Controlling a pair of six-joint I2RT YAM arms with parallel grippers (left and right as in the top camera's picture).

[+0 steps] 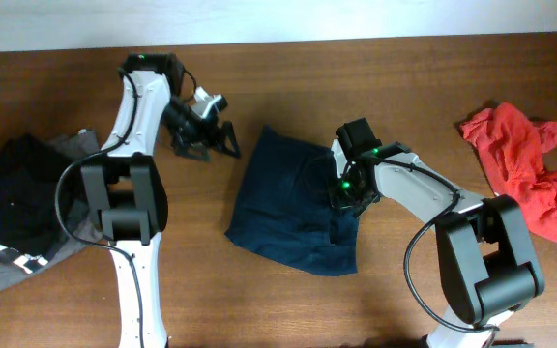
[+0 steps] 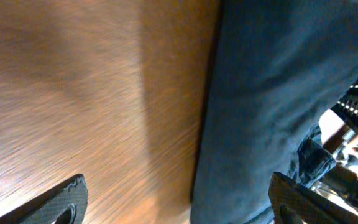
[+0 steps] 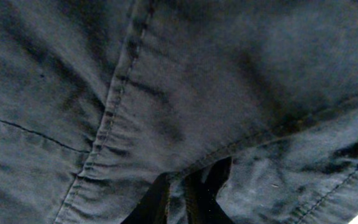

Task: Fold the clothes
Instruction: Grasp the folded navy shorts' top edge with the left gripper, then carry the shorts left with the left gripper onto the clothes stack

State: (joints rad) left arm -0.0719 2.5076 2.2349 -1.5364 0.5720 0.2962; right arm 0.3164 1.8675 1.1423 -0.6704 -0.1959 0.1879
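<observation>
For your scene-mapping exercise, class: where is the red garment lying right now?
In the overhead view, the red garment lies crumpled at the table's far right, beyond the right arm and apart from the dark blue garment at centre.

Overhead cam is fixed above the table [image 1: 259,290] and aimed straight down. The whole top is taken in from far off, w/ the navy garment [image 1: 293,203] near frame centre. Left wrist cam is held low, just off the garment's far-left corner, and angled across the wood toward it. The garment's edge is seen close up, w/ the left gripper [image 2: 179,204] fingertips framed in the bottom corners. Right wrist cam is set v. near the garment's right half, so the frame is filled w/ cloth & seams. The garment is shared by all 3 views; bare wood by overhead & left wrist only.
</observation>
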